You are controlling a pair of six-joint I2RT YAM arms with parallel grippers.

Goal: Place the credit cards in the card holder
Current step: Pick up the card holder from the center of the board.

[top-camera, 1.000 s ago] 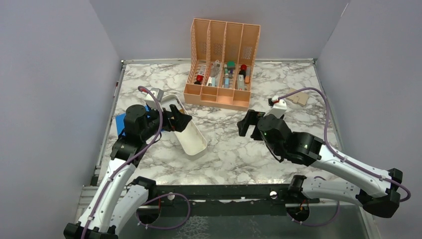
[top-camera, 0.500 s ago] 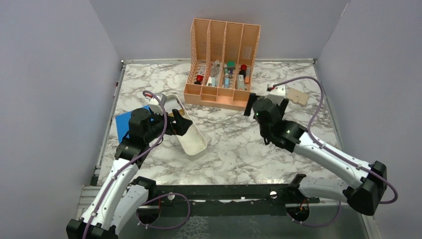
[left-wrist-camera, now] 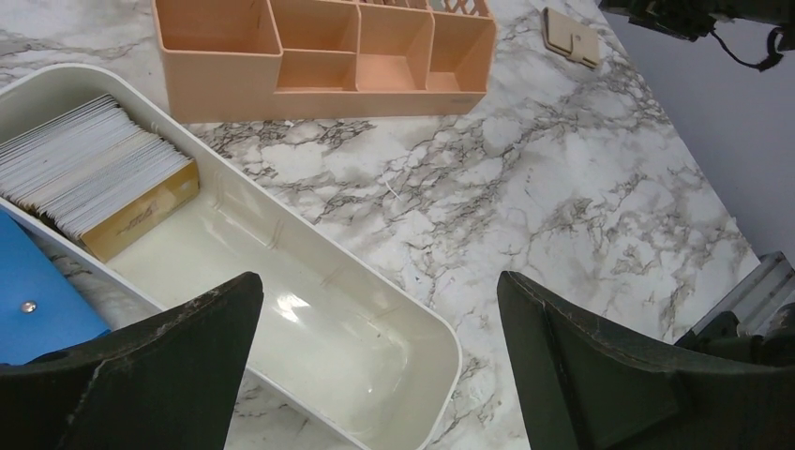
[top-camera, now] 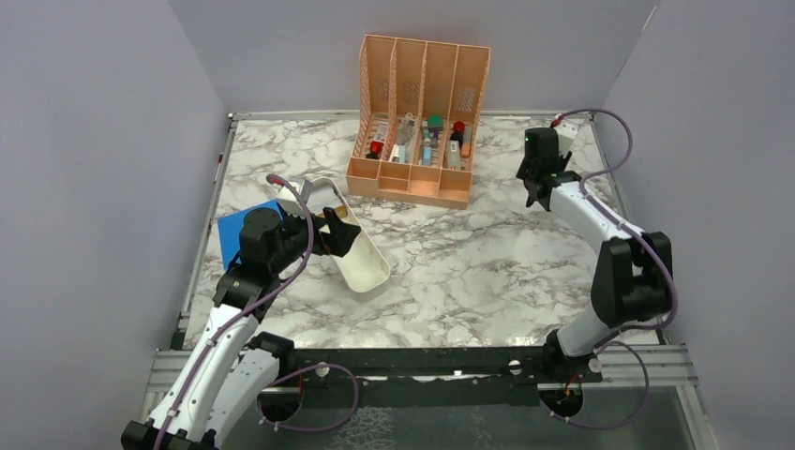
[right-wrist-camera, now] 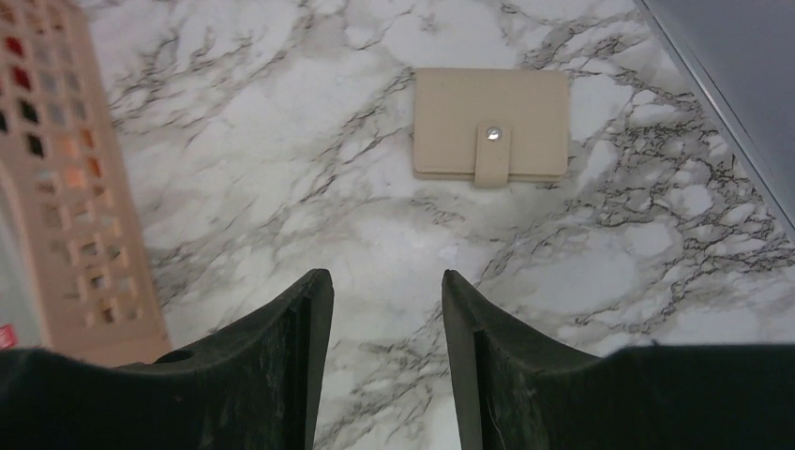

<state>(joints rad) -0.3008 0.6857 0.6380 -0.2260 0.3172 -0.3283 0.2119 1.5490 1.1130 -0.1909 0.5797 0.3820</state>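
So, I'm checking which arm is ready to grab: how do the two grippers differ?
The left gripper is spread wide; the right gripper is set narrower. The left gripper hangs over the white tray holding the credit cards; the right gripper hangs over the marble table, short of the closed card holder. Both hold nothing.

Rack [top-camera: 419, 120] back centre — tray [top-camera: 370, 275] left-front of it, cards [left-wrist-camera: 94, 169] inside; card holder [right-wrist-camera: 491, 125] far right.
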